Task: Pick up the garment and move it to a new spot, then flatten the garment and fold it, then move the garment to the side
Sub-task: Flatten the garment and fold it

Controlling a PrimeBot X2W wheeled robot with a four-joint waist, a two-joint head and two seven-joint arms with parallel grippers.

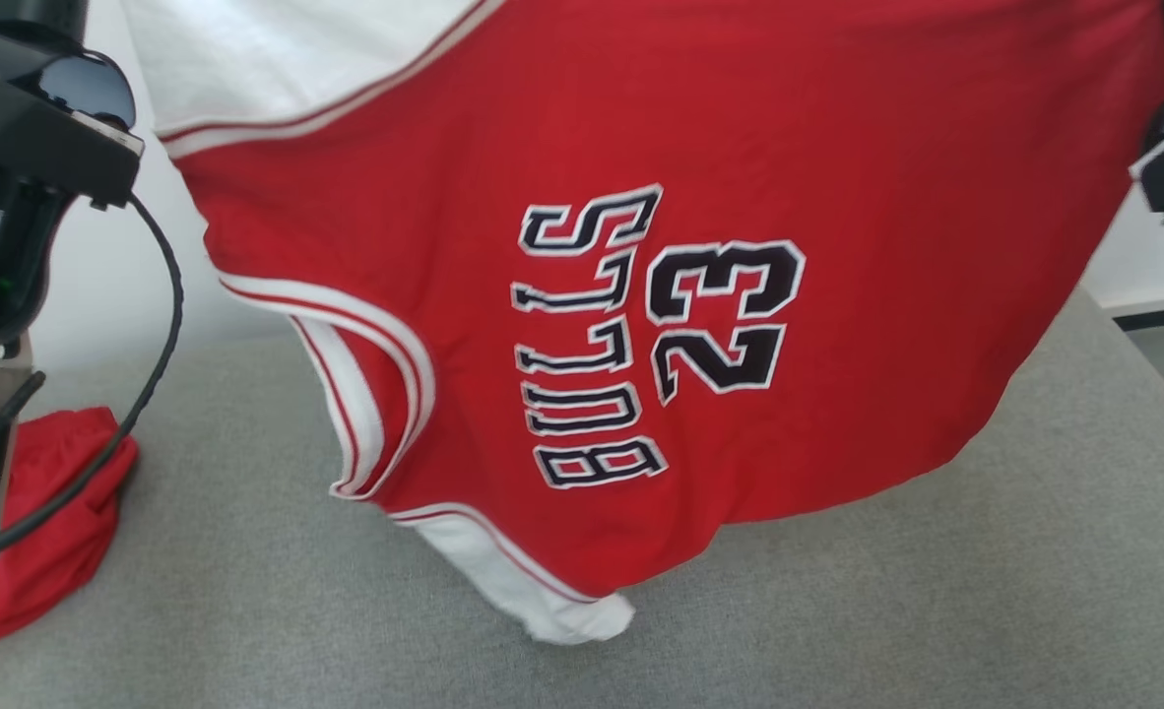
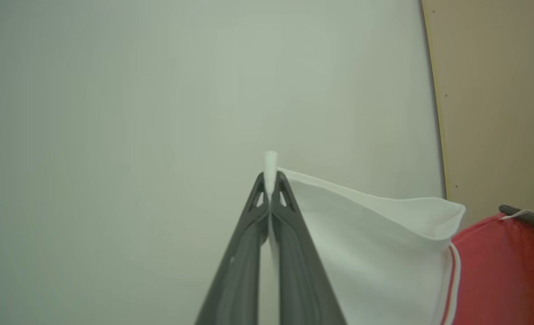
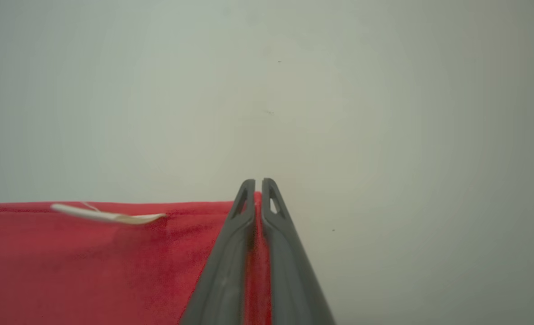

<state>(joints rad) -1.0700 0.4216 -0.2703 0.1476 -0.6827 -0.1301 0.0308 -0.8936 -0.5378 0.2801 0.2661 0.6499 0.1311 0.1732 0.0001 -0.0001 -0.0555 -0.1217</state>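
The jersey hangs sideways between both arms, its long axis running left to right, low corner at or just above the table middle; left gripper pinches its white end, right gripper its red edge

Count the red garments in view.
2. The jersey hangs over the grey surface, held by left gripper and right gripper; a crumpled red cloth lies at the surface's left. Others may hide behind the jersey.
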